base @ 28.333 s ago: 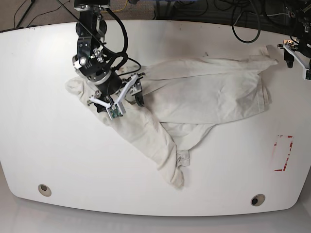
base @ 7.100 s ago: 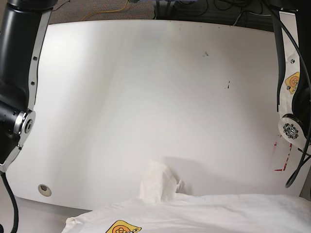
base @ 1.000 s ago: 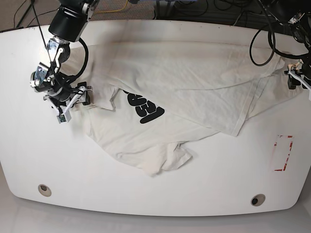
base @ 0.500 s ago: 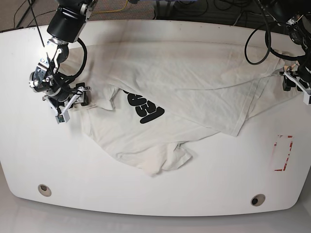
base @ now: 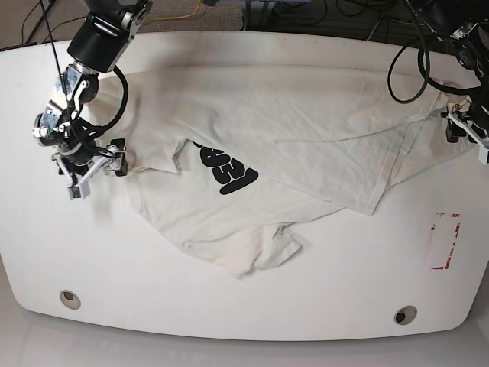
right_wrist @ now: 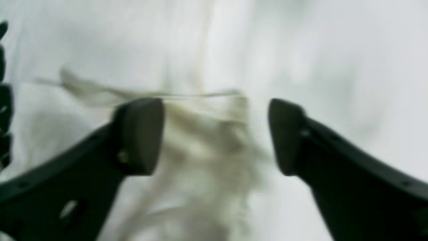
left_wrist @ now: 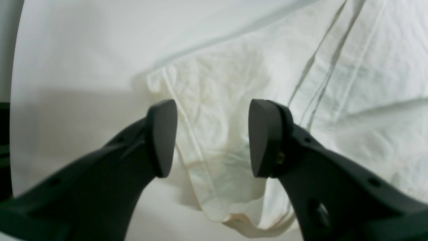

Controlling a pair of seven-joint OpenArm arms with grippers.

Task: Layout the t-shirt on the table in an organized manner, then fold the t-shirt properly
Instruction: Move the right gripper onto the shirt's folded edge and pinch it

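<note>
- Mostly, the t-shirt (base: pixel 275 145) lies rumpled across the far half of the table (base: pixel 229 306), one flap doubled over so its black lettering (base: pixel 227 172) is partly hidden.
- At the table's left, the right gripper (right_wrist: pixel 214 134) stands spread wide over a blurred fold of cloth, grasping nothing; the motion blur hides the seam detail.
- At the right edge, the left gripper (left_wrist: pixel 209 137) is parted, a hemmed corner showing between its fingers (left_wrist: pixel 162 137), which do not pinch it.
- Base view crops that arm.
</note>
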